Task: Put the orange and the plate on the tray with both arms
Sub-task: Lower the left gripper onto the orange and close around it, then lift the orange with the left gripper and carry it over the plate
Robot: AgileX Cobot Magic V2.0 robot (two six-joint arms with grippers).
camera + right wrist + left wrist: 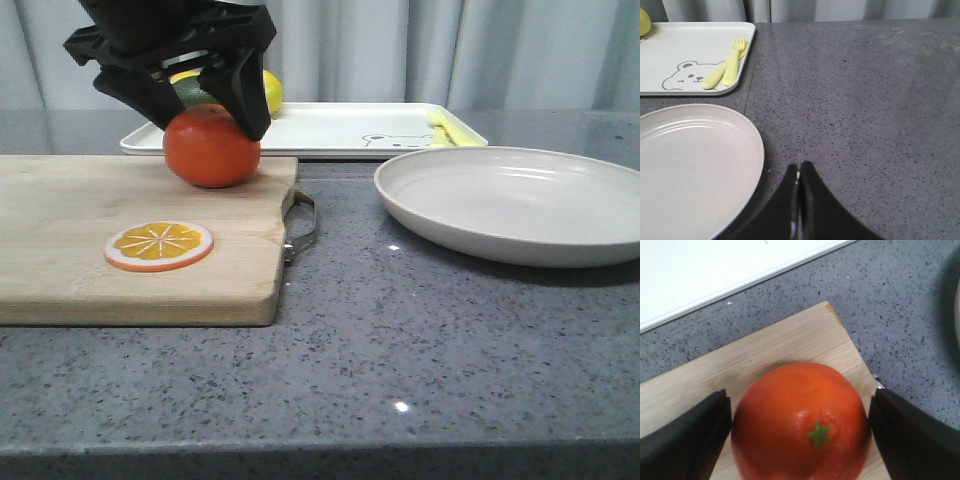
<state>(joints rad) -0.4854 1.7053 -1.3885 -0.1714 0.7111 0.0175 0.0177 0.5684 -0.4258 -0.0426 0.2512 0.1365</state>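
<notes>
The orange (211,147) sits on the far right corner of a wooden cutting board (80,210). My left gripper (210,118) is open and straddles it from above. In the left wrist view the orange (800,422), green stem spot up, lies between the two black fingers (687,440), close to both. The off-white plate (400,205) rests on the counter at the right, in front of the white bear-face tray (330,128). My right gripper (800,167) is shut and empty, over bare counter beside the plate's rim (752,150). The tray (685,45) lies beyond the plate.
A flat orange slice (159,246) lies on the board's front part. A lemon (271,90) and a green item (195,93) sit at the tray's left end. Yellow cutlery (730,67) lies at its right end. The board's metal handle (303,225) points toward the plate.
</notes>
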